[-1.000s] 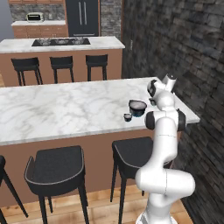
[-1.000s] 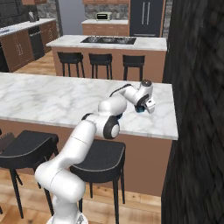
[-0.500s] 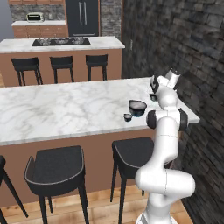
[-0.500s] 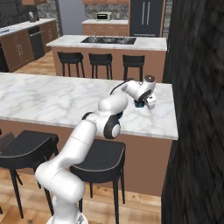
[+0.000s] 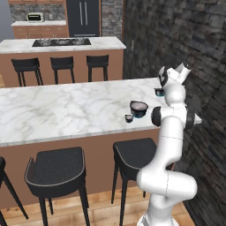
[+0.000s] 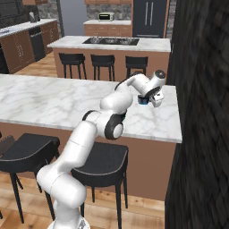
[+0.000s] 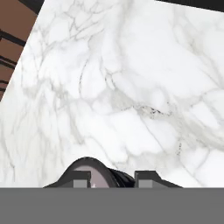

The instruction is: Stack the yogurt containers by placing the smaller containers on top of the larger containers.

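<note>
Tool [image 6: 146, 99] clamped on small yogurt cup [image 5: 159, 92] (above bench [image 5: 66, 110]). Large tub [image 5: 138, 108] nearer robot base, below held cup.

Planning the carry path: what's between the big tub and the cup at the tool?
Only bare counter between tub and cup, in the left base view. The other small cup sits on the tub's opposite side.
</note>
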{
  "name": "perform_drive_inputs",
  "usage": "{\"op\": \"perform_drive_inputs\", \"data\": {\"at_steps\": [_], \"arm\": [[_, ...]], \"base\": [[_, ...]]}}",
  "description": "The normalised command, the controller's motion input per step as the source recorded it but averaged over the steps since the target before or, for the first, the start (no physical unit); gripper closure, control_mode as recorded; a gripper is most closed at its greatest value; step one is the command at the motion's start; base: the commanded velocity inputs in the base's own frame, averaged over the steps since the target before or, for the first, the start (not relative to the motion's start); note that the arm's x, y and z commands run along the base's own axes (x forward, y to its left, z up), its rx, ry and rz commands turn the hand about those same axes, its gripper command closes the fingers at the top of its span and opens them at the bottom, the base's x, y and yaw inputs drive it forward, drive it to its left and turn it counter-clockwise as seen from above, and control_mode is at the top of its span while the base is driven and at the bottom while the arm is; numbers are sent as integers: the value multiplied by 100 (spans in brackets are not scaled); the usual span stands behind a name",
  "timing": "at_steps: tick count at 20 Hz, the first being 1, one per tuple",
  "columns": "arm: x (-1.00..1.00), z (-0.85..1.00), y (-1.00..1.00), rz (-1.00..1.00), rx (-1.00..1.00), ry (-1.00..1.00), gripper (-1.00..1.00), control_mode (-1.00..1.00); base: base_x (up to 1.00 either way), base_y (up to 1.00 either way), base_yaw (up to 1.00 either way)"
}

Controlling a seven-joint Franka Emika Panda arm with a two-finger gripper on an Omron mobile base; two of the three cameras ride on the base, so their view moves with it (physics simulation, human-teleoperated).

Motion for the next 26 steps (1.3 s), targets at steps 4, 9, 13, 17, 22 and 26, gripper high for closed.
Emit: {"op": "perform_drive_inputs", "data": {"at_steps": [4, 9, 13, 17, 22, 26], "arm": [[-58, 14, 21, 6, 1, -16, 100, -100], [-60, 9, 29, 6, 0, -17, 100, -100], [-69, 0, 47, 7, 0, -18, 100, -100], [-68, 0, 58, 7, -1, -16, 100, -100], [-54, 2, 56, 6, -2, -14, 100, -100], [-13, 26, 28, 1, 0, -11, 100, -100]], "base": [[0, 0, 0], [0, 0, 0], [0, 0, 0], [0, 0, 0], [0, 0, 0], [0, 0, 0]]}}
